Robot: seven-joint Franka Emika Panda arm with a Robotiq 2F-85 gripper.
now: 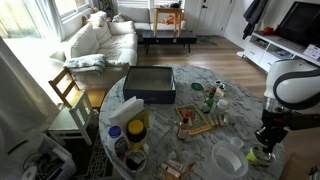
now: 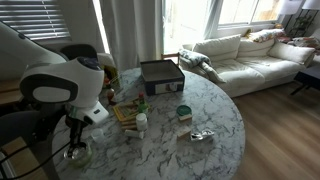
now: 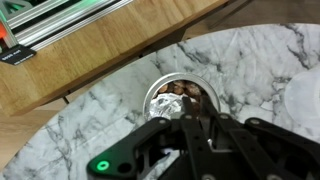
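Note:
My gripper (image 3: 194,106) hangs over a small clear bowl (image 3: 205,88) near the edge of the round marble table (image 3: 90,130). The bowl holds brown pieces and a crumpled silvery wrapper (image 3: 163,102). The fingertips are close together, just over the bowl's inside and next to the wrapper. Something small is most likely held between them. In both exterior views the gripper (image 1: 266,140) (image 2: 72,137) is tilted above the bowl (image 1: 261,156) (image 2: 76,153).
A dark box (image 1: 150,83) (image 2: 160,74) lies on the table's far part. Bottles, jars and small items (image 1: 205,100) (image 2: 140,118) crowd the middle. A wooden chair (image 1: 68,92) and white sofa (image 1: 100,38) stand beyond. A wooden floor (image 3: 90,55) lies under the table's edge.

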